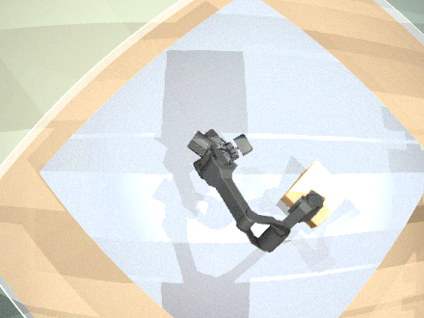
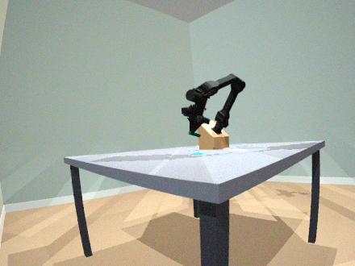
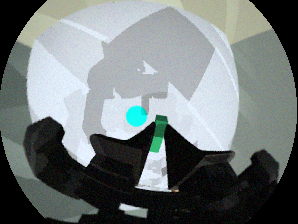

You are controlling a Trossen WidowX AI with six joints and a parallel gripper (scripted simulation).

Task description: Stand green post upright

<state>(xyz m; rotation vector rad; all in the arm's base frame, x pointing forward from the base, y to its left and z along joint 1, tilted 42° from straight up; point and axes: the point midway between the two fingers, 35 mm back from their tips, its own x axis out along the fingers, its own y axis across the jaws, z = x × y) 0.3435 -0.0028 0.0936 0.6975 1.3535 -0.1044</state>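
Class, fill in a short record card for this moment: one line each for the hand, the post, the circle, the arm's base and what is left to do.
hand: the hand is shut on the green post, held above the table
post: off the table, pointing toward the surface in the wrist view
circle: cyan circle is bare, just left of the post's tip in the wrist view
base: arm stands on a tan block
left to do: set the post upright in the circle, release, withdraw

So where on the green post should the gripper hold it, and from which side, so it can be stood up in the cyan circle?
Near one end, as now: the gripper is shut across the narrow green post, leaving its far end free to go down first onto the cyan circle. Coming from above suits it best, I think.
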